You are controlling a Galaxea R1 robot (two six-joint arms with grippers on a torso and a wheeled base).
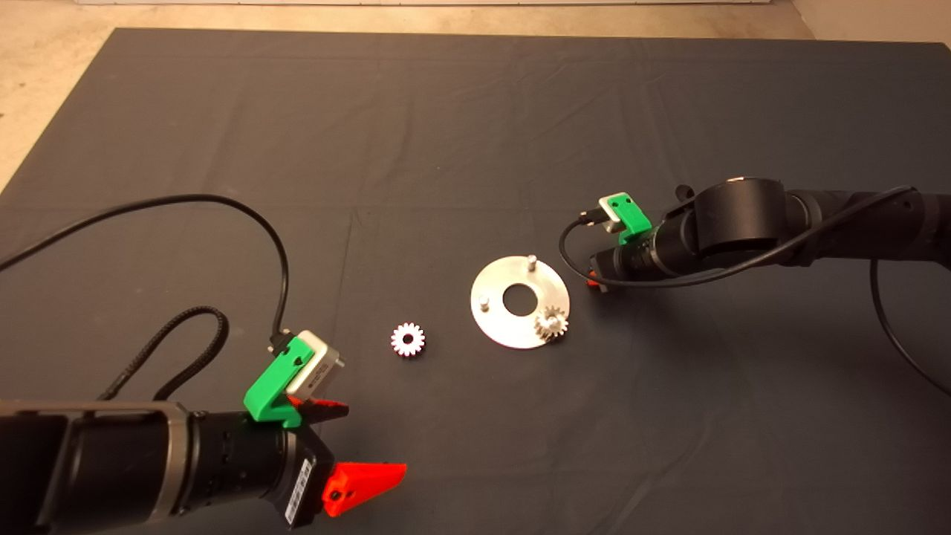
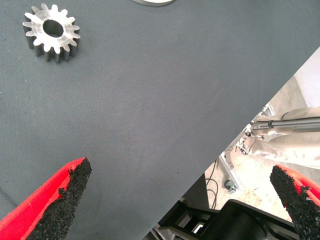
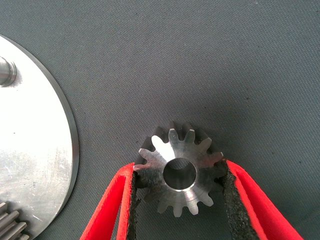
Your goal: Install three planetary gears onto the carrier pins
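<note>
The carrier disc (image 1: 496, 321) lies flat mid-mat, with two bare carrier pins (image 1: 532, 260) (image 1: 484, 302). A planetary gear (image 1: 551, 323) sits on the disc's near-right rim. A bright gear (image 1: 408, 339) lies loose on the mat left of the disc, and it also shows in the left wrist view (image 2: 51, 32). My right gripper (image 3: 179, 170) is shut on a steel gear (image 3: 192, 150) just off the disc's rim (image 3: 70, 145). In the head view only its red tip (image 1: 593, 280) shows, right of the disc. My left gripper (image 1: 364, 446) waits open at the lower left.
The dark mat (image 1: 446, 134) stretches wide behind the disc. A black cable (image 1: 223, 204) loops over the mat's left side. The left wrist view shows the mat's edge and floor with metal frame parts (image 2: 280, 130) beyond it.
</note>
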